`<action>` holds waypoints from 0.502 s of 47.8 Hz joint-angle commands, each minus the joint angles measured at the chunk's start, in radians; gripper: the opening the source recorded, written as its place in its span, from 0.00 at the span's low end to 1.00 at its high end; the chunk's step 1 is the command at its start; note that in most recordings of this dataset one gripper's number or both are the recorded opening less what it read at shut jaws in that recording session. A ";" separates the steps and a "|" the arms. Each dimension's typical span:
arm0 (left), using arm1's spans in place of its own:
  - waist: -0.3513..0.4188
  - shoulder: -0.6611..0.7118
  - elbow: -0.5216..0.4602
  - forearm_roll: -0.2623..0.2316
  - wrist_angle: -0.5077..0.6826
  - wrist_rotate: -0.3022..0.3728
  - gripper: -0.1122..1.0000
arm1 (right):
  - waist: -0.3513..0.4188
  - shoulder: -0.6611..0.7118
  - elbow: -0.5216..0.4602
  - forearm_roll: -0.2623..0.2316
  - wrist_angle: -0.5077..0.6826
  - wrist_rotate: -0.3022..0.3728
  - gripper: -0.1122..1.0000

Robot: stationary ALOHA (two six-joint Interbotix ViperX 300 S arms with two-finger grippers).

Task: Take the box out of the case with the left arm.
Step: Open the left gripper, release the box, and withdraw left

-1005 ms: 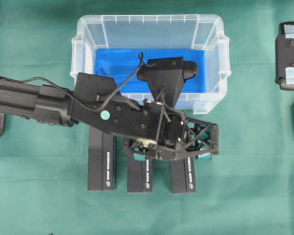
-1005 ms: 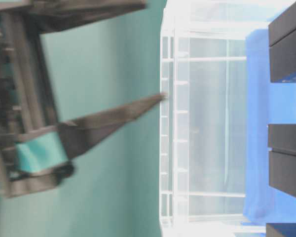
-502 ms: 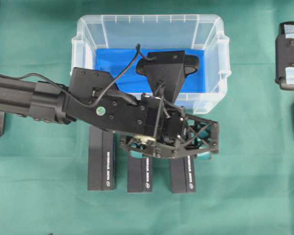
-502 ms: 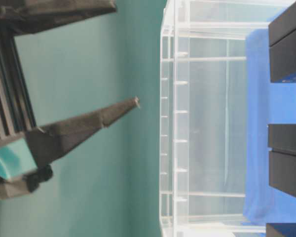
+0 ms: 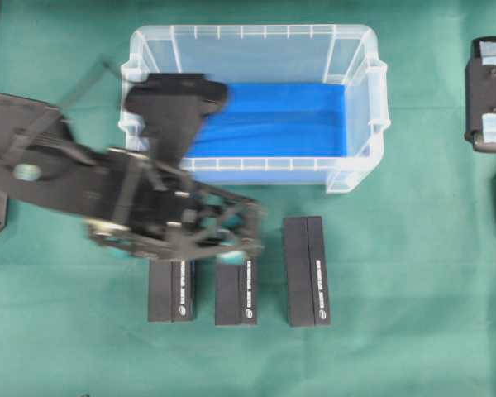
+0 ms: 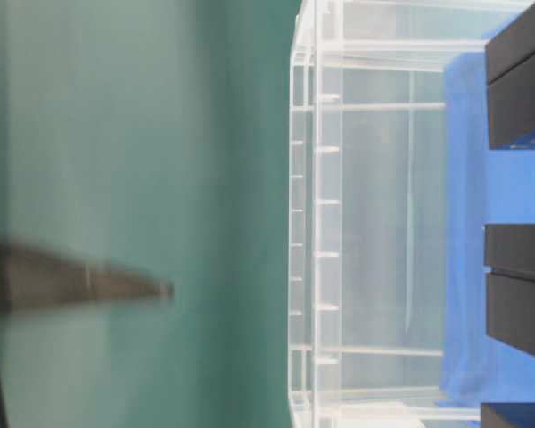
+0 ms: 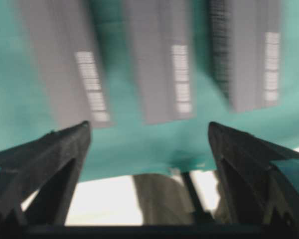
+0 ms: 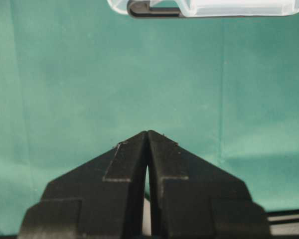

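Overhead view: three black boxes lie side by side on the green cloth (image 5: 413,331), nearest the lower edge, all outside the case.
Left box (image 5: 171,291): its upper end is covered by the blurred left gripper.
Middle box (image 5: 236,294): just beside the left one, a narrow strip of cloth between them; its top also lies under the gripper.
Right box (image 5: 306,270): fully in view, apart from the gripper, white print running along its length.
Left gripper (image 5: 178,240): black lattice frame, smeared by motion, hanging over the upper ends of the left and middle boxes.
Left gripper jaws: spread wide with nothing between them; the left wrist view shows both dark fingers (image 7: 50,154) far apart with cloth and the three boxes beyond them.
Left arm (image 5: 41,169): reaches in from the left edge; its wrist camera housing overlaps the near left corner of the case.
Case (image 5: 360,116): clear plastic bin just beyond the row of boxes, blue sheet (image 5: 281,120) on its bottom; no box shows on the part of the sheet that is in view.
Right gripper (image 8: 147,133): by the right edge of the overhead view, well apart from the case; the fingers are pressed together tip to tip, with nothing held.
Table-level view: one blurred dark fingertip (image 6: 116,283) over the cloth, clear of the case wall (image 6: 314,232).
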 commanded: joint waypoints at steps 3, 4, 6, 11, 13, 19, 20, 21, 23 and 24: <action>-0.018 -0.138 0.123 0.003 -0.041 -0.012 0.93 | 0.000 -0.003 -0.009 -0.002 0.006 0.000 0.12; -0.021 -0.153 0.143 0.003 -0.051 -0.015 0.93 | 0.000 -0.003 -0.009 -0.002 0.006 0.000 0.12; -0.026 -0.186 0.186 0.003 -0.067 -0.020 0.93 | 0.000 -0.002 -0.009 -0.002 0.009 0.000 0.12; -0.037 -0.268 0.285 0.002 -0.101 -0.029 0.93 | 0.000 -0.002 -0.008 -0.002 0.011 0.000 0.12; -0.040 -0.301 0.322 0.003 -0.109 -0.034 0.93 | 0.000 0.000 -0.006 -0.002 0.011 0.000 0.12; -0.052 -0.396 0.423 0.002 -0.115 -0.044 0.93 | 0.000 0.000 -0.002 -0.002 0.014 0.000 0.12; -0.054 -0.408 0.437 0.002 -0.115 -0.048 0.93 | 0.000 0.000 0.000 -0.003 0.014 0.000 0.12; -0.057 -0.420 0.451 0.002 -0.115 -0.051 0.93 | -0.002 0.000 0.000 -0.002 0.015 0.002 0.12; -0.058 -0.446 0.472 0.002 -0.115 -0.057 0.93 | 0.000 0.000 0.002 -0.003 0.015 0.002 0.12; -0.061 -0.457 0.485 0.002 -0.115 -0.060 0.93 | 0.000 0.000 0.003 -0.002 0.017 0.002 0.12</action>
